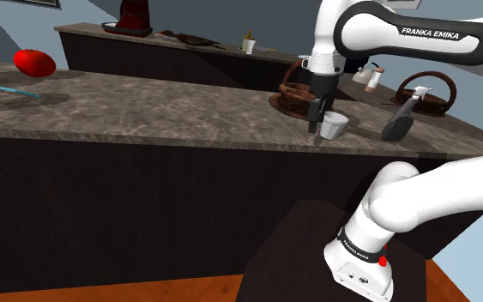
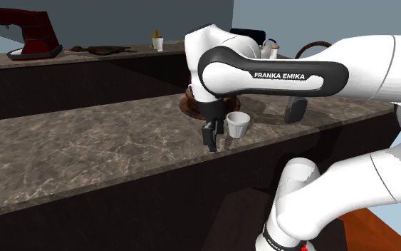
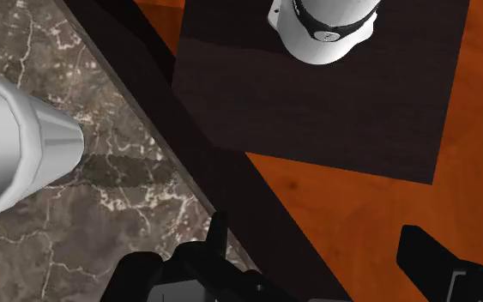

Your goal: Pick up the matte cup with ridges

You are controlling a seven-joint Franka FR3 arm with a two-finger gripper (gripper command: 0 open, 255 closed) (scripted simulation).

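Dim, even light is filling the scene; the cup (image 3: 16, 146) is casting a soft shadow across the tabletop (image 3: 25, 43).

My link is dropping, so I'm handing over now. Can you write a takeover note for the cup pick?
Gripper: open and empty, low at the counter edge. It is beside the white cup, not around it.
Cup: upright on the counter, in front of a brown basket.
Done: nothing grasped yet.
Left: probably shift sideways so the fingers straddle the cup, then close and lift.
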